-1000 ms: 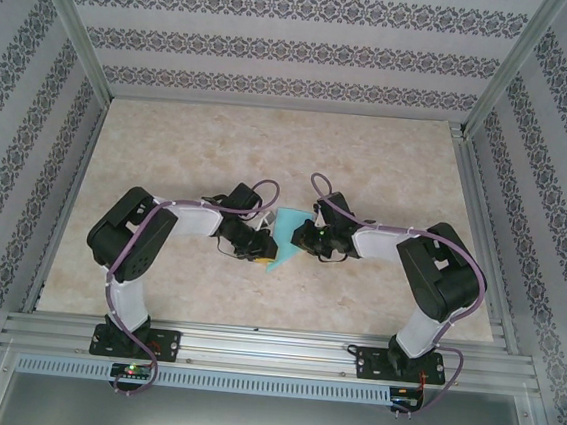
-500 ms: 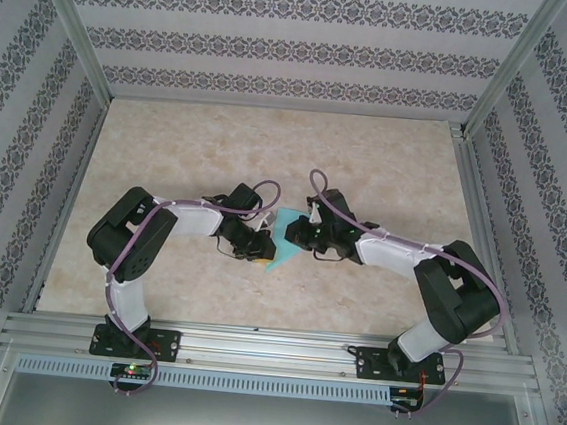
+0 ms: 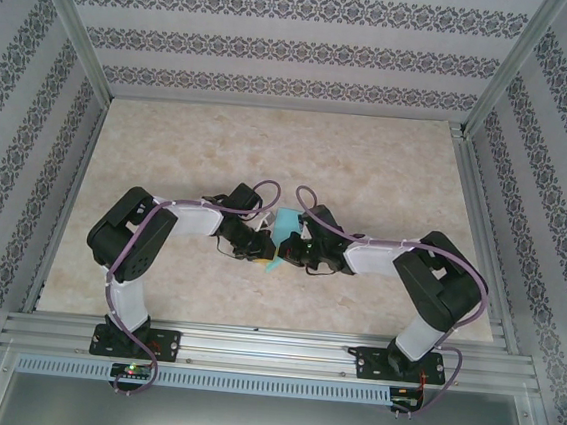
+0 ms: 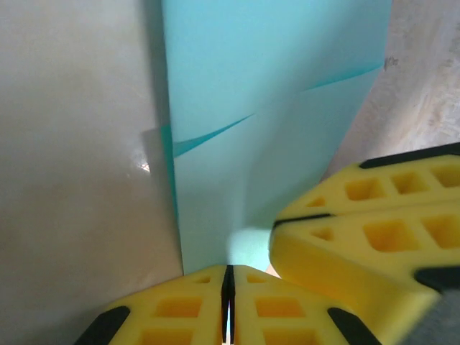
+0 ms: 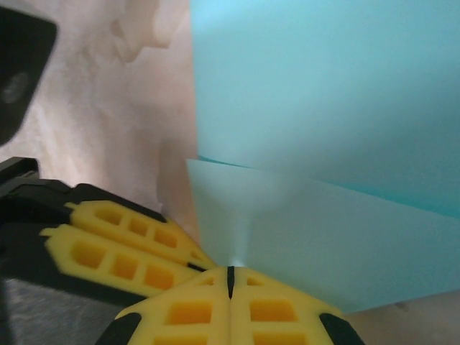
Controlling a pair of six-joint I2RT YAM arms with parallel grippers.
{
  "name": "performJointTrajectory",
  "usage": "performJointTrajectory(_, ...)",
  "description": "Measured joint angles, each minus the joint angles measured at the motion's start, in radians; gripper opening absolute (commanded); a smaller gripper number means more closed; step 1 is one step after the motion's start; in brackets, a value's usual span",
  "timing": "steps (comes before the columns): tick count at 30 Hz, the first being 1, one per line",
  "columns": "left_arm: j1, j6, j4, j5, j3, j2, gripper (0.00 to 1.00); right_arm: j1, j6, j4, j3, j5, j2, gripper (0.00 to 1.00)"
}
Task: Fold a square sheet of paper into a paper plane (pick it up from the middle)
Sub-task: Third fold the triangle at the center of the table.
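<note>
**Inspector:** Where is the teal paper [image 3: 285, 223]?

**Assessor:** At frame centre in the top view, between both grippers.

**Inspector:** Their state?

**Assessor:** The left gripper [image 4: 228, 277] is clenched on the paper's lower edge. The right gripper [image 5: 231, 277] is clamped on it just beside.

**Inspector:** Edges and room?

**Assessor:** A diagonal fold edge crosses the paper. Open table [image 3: 170, 141] lies all round, and the walls [image 3: 33, 98] are well apart.

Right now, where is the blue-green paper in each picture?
Top view: the paper is in the middle, between the left pincer and the right pincer.
Left wrist view: it fills the upper middle, above the shut left pincer.
Right wrist view: it fills the upper right.
Shared landmark: the two yellow pincers pinching it side by side.
</note>
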Motion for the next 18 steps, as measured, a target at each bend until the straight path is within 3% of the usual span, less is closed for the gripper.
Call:
performJointTrajectory(12,0.0,0.004,-0.002,-0.006,0.0,0.0,0.11,-0.025,0.015,0.112,-0.055,-0.023,0.018,0.08)
performJointTrajectory(18,0.0,0.01,-0.003,-0.006,0.0,0.0,0.11,-0.108,0.024,0.184,-0.09,-0.069,0.019,0.09)
